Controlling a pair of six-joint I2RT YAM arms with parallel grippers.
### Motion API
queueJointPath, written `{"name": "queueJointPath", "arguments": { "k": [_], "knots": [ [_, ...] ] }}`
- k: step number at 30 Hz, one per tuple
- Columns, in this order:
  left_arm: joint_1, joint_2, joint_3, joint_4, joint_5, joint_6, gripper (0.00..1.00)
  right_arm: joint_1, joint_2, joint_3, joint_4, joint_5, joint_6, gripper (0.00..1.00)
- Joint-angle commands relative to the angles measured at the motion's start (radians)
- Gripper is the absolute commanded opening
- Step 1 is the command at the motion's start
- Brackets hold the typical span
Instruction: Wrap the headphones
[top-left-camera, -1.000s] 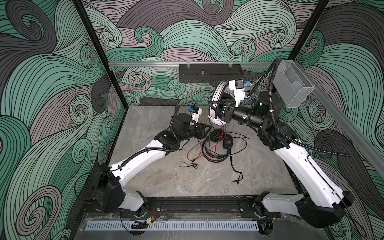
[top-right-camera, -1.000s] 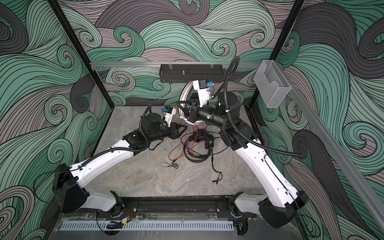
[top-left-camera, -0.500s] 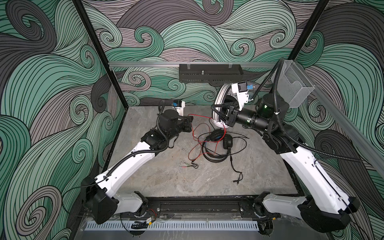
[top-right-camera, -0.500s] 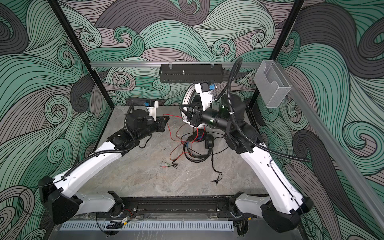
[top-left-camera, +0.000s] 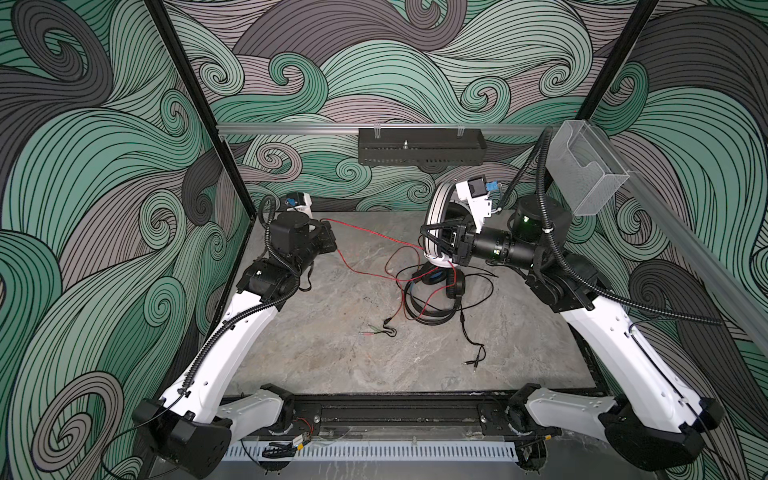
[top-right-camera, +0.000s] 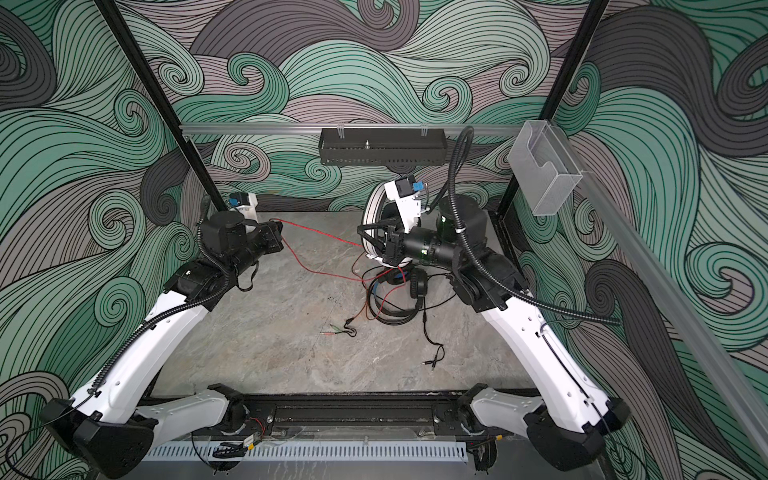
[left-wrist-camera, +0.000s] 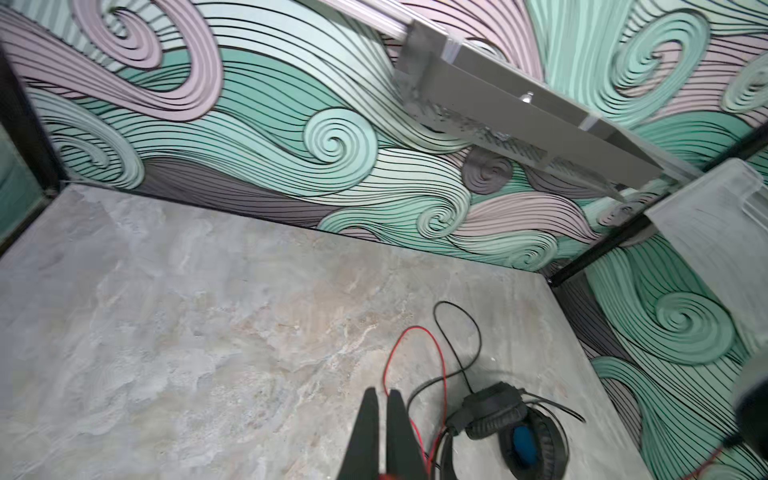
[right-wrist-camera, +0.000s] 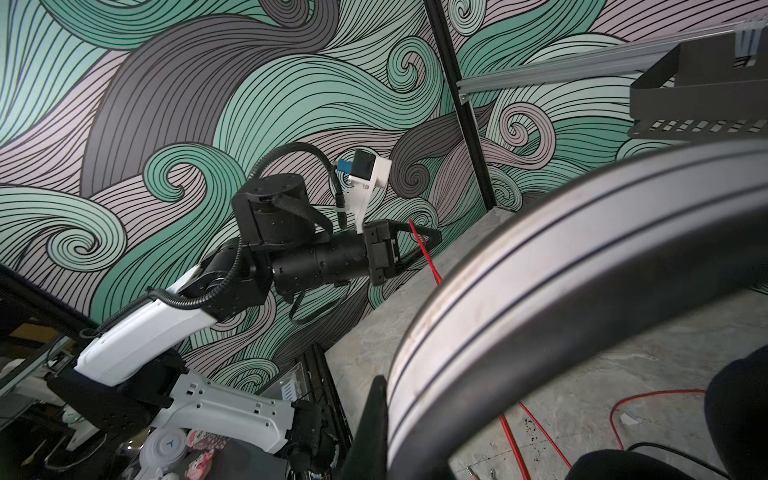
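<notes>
My right gripper (top-left-camera: 434, 245) is shut on the white headset (top-left-camera: 437, 208), holding it by the headband (right-wrist-camera: 540, 270) above the table at the back middle. Only one right finger (right-wrist-camera: 374, 415) shows; the band hides the other. The thin red cord (top-left-camera: 365, 232) runs from that headset, stretched in the air, to my left gripper (top-left-camera: 330, 235), which is shut on it at the back left. In the left wrist view the left gripper (left-wrist-camera: 382, 390) has its fingers pressed together with red cord (left-wrist-camera: 415, 332) lying beyond. The black headset with blue accents (top-left-camera: 432, 299) lies on the table under the white one.
Loose loops of red and black cord surround the black headset (top-right-camera: 395, 299). Cord plugs (top-left-camera: 374, 331) and the black cord's plugs (top-left-camera: 473, 361) lie toward the front. A black shelf (top-left-camera: 419, 151) hangs on the back wall, a clear bin (top-left-camera: 590, 174) on the right rail.
My left gripper has shut on the red cord and drawn back to the far left, pulling the cord out from the headsets. The right arm has sunk slightly with the white headset.
</notes>
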Motion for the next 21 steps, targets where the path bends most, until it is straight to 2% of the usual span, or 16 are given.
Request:
{"name": "queueJointPath", "arguments": {
  "k": [1, 6, 9, 14, 21],
  "knots": [
    [0.066, -0.044, 0.020, -0.072, -0.074, -0.009, 0.00, -0.001, -0.035, 0.021, 0.109, -0.108, -0.040, 0.00],
    [0.176, -0.058, 0.030, -0.190, -0.188, -0.070, 0.00, -0.008, -0.054, 0.016, 0.104, -0.119, -0.065, 0.00],
    [0.244, -0.069, -0.002, -0.206, -0.174, -0.110, 0.00, -0.020, -0.057, 0.018, 0.101, -0.122, -0.069, 0.00],
    [0.286, -0.075, -0.046, -0.220, -0.207, -0.145, 0.00, -0.040, -0.071, 0.029, 0.082, -0.110, -0.090, 0.00],
    [0.350, -0.074, -0.068, -0.247, -0.271, -0.173, 0.00, -0.125, -0.088, 0.059, 0.059, -0.129, -0.101, 0.00]
  ]
}}
